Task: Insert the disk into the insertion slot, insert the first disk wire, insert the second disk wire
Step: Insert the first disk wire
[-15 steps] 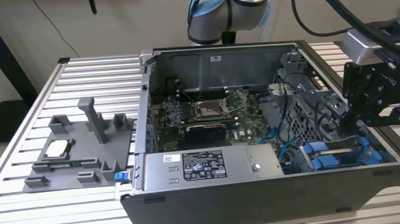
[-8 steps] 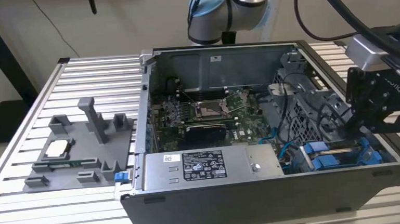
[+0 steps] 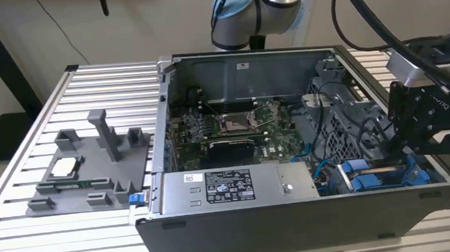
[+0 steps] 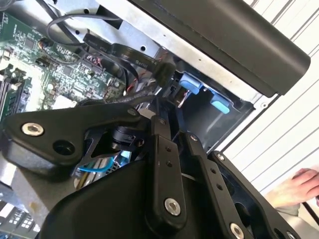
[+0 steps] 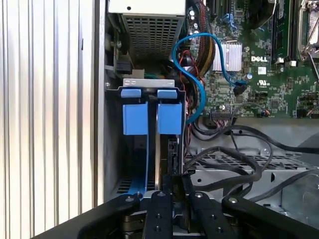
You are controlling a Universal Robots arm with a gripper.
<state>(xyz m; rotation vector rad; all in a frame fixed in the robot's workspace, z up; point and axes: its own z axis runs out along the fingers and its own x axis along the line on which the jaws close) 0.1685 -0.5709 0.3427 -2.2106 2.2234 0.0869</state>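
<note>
The disk sits edge-on in the insertion slot at the case's front corner. Its blue carrier (image 5: 169,118) (image 3: 385,179) shows two blue tabs in the first wrist view. My gripper (image 5: 178,191) (image 3: 408,150) hangs just over that bay. Its black fingers (image 4: 160,130) stand close together, shut on the black plug of a disk wire (image 5: 178,183). From the plug the wire's black cable (image 5: 234,162) trails off across the metal cage. A blue wire (image 5: 198,82) curves from the motherboard down behind the carrier.
The open computer case (image 3: 294,230) rests on a slatted table (image 3: 89,78). A grey labelled power-supply box (image 3: 229,187) lies beside the bay. A grey fixture tray (image 3: 79,170) sits toward the exterior view's left. A person's hand (image 4: 299,184) rests outside the case.
</note>
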